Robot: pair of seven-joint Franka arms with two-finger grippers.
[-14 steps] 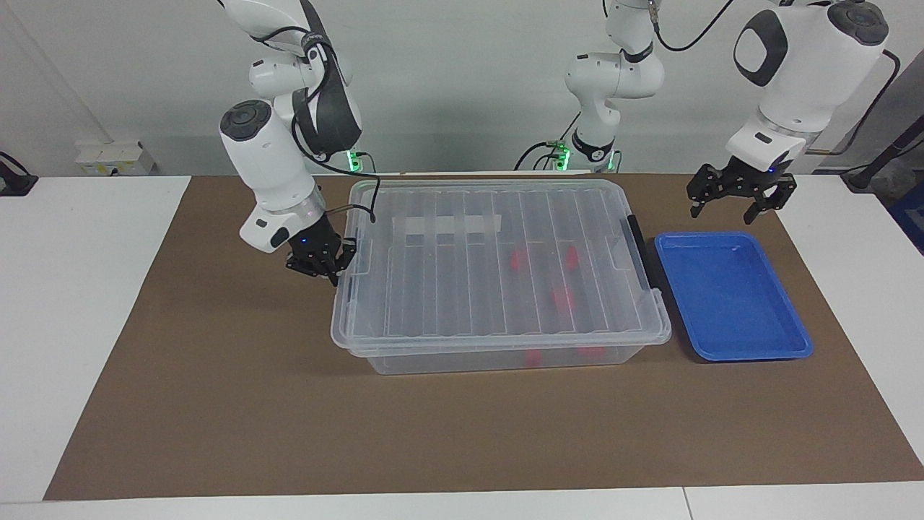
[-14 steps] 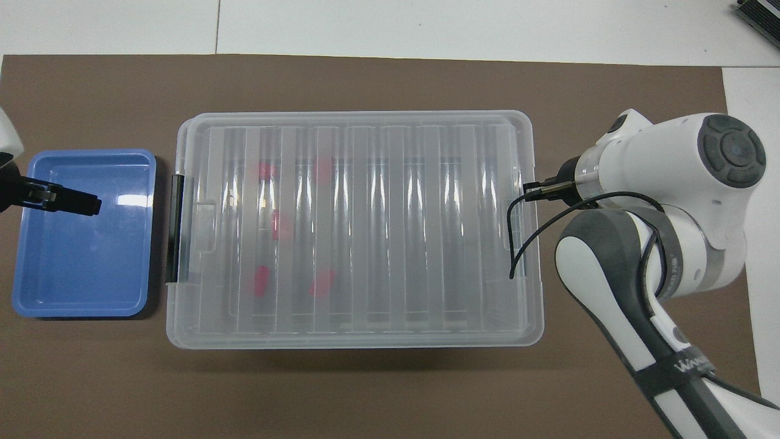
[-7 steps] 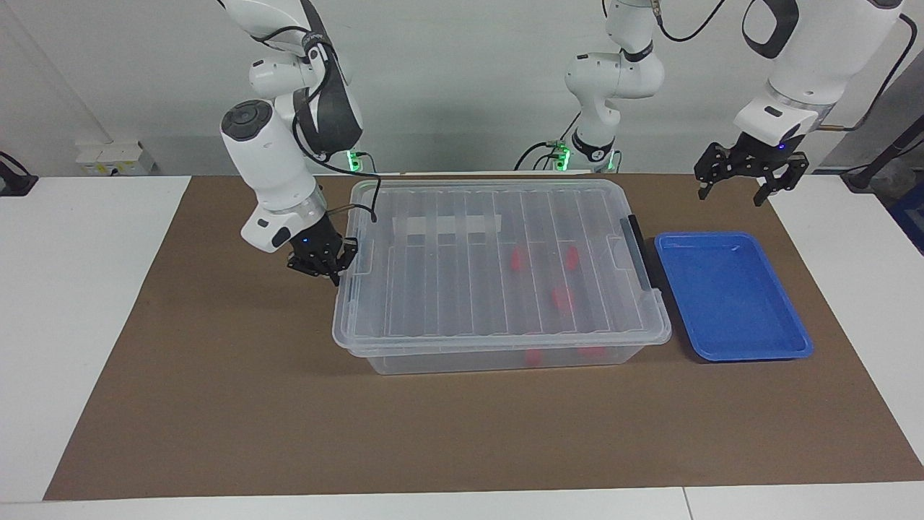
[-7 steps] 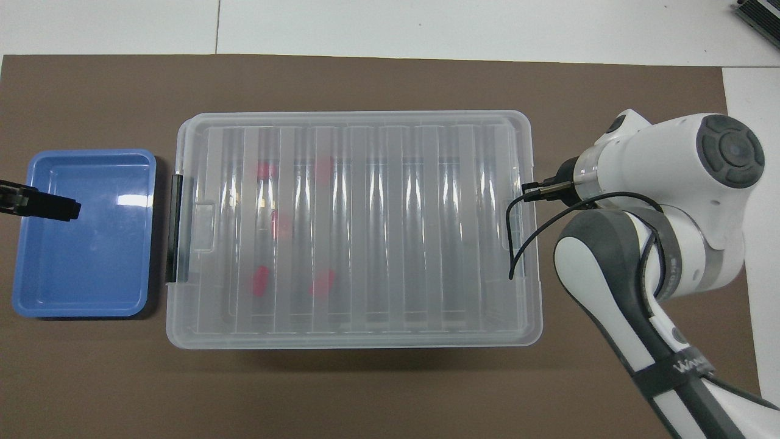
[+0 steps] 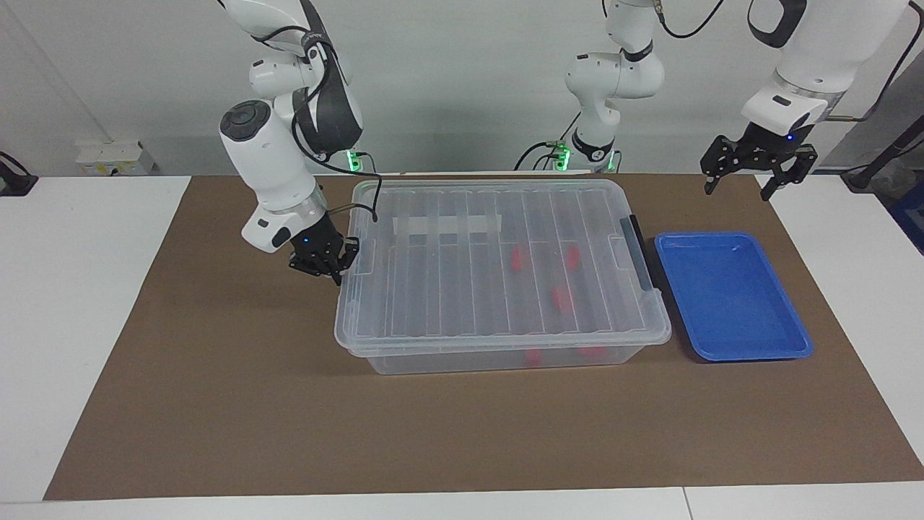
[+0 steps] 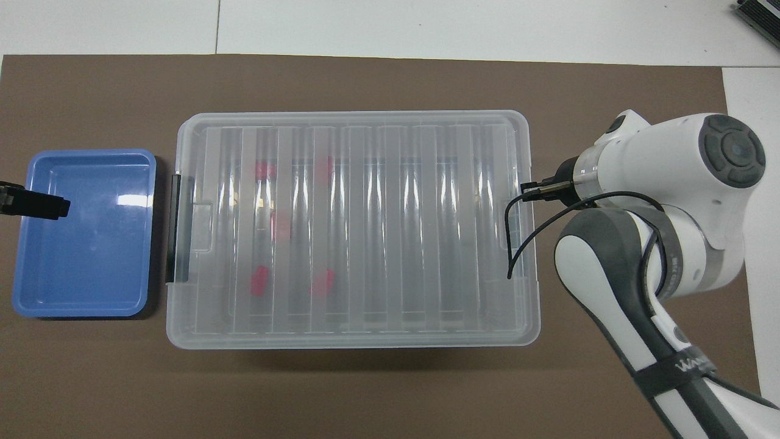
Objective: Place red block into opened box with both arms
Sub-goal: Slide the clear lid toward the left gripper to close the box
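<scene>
Bench (image 5: 94, 325) is showing bare brown mat (image 5: 433, 433) along its edge farthest from the robots.

Box (image 5: 498, 271) is sitting mid-mat, ribbed lid (image 6: 353, 231) resting on it, black handle (image 5: 639, 253) at the left arm's end. Red blocks (image 5: 561, 297) are lying inside, showing through the lid, toward the handle end.

Blue tray (image 5: 729, 296) is sitting just beside the handle.

Right gripper (image 5: 323, 260) is angling down at the lid's end edge toward the right arm's end, jaws closed; whether they are pinching the rim, cannot tell.

Left gripper (image 5: 758, 162) is hanging raised over the tray, jaws wide, holding nothing.
</scene>
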